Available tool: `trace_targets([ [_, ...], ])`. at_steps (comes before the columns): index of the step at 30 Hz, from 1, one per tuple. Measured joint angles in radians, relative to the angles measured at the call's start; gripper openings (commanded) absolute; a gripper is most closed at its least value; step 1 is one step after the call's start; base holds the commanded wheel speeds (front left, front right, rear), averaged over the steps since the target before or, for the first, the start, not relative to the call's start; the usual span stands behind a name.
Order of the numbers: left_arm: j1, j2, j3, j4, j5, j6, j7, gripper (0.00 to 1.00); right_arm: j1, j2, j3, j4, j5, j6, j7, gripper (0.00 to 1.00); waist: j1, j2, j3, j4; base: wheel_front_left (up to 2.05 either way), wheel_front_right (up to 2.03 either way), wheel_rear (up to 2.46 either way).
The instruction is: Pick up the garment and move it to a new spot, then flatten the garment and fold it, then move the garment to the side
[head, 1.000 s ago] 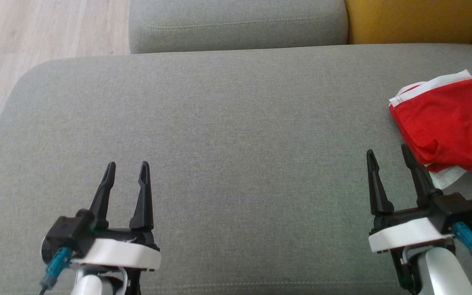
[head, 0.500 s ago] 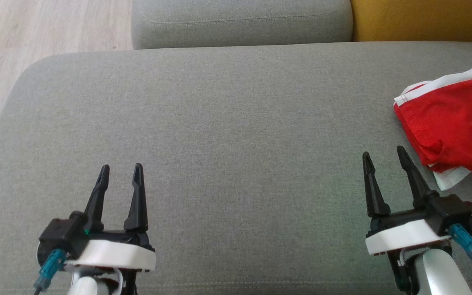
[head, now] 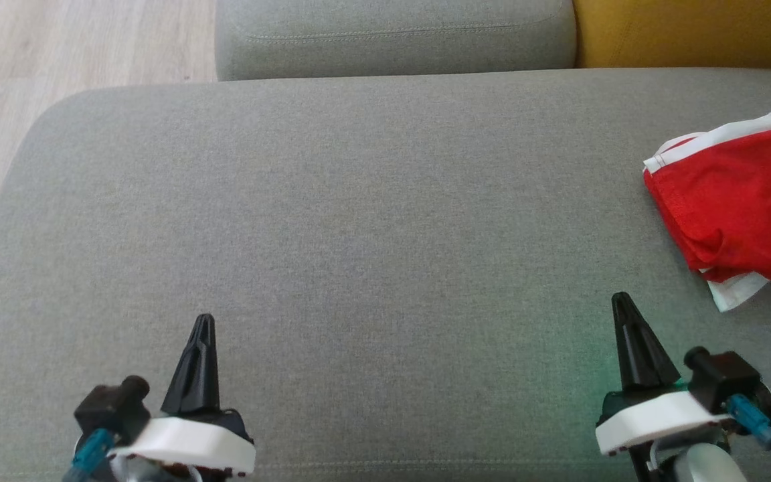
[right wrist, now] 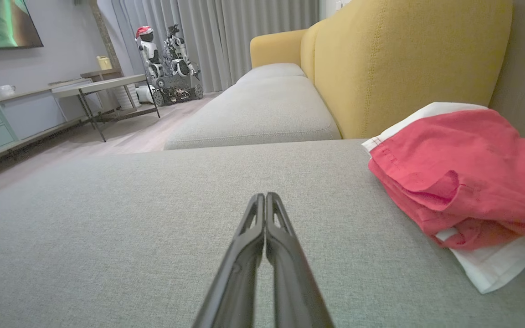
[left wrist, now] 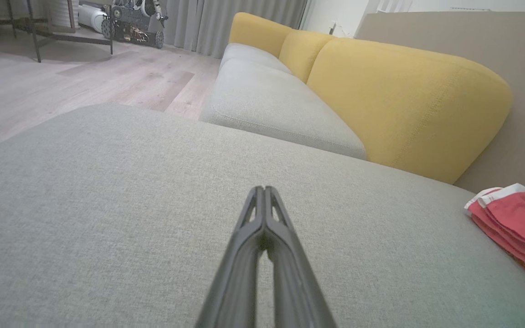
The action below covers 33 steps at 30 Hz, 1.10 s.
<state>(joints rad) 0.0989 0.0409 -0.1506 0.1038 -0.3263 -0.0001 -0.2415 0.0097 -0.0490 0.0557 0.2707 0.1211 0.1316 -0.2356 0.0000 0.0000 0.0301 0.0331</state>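
Observation:
The garment is a red piece with white trim, folded into a small bundle at the right edge of the grey sofa seat; it also shows in the left wrist view and right wrist view. My left gripper hovers low at the front left, shut and empty, far from the cloth. My right gripper is at the front right, shut and empty, a short way in front and left of the garment, not touching it. Both pairs of fingers are pressed together.
A yellow backrest runs along the far right, with another grey seat cushion beyond. Wooden floor lies past the seat's left edge. A low table and small robot figures stand across the room.
Both grippers have closed from open to shut and drawn back toward the front edge of the seat. The garment has stayed where it was.

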Motion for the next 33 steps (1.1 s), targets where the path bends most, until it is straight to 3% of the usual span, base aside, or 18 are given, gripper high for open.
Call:
trace_targets([
  [33, -0.024, 0.01, 0.032, 0.049, -0.364, -0.035, 0.074, 0.0, -0.013, -0.002, -0.029, 0.0, 0.414, 0.0, 0.074, 0.0, 0.0, 0.0, -0.007, -0.009, 0.0, 0.0, 0.0],
])
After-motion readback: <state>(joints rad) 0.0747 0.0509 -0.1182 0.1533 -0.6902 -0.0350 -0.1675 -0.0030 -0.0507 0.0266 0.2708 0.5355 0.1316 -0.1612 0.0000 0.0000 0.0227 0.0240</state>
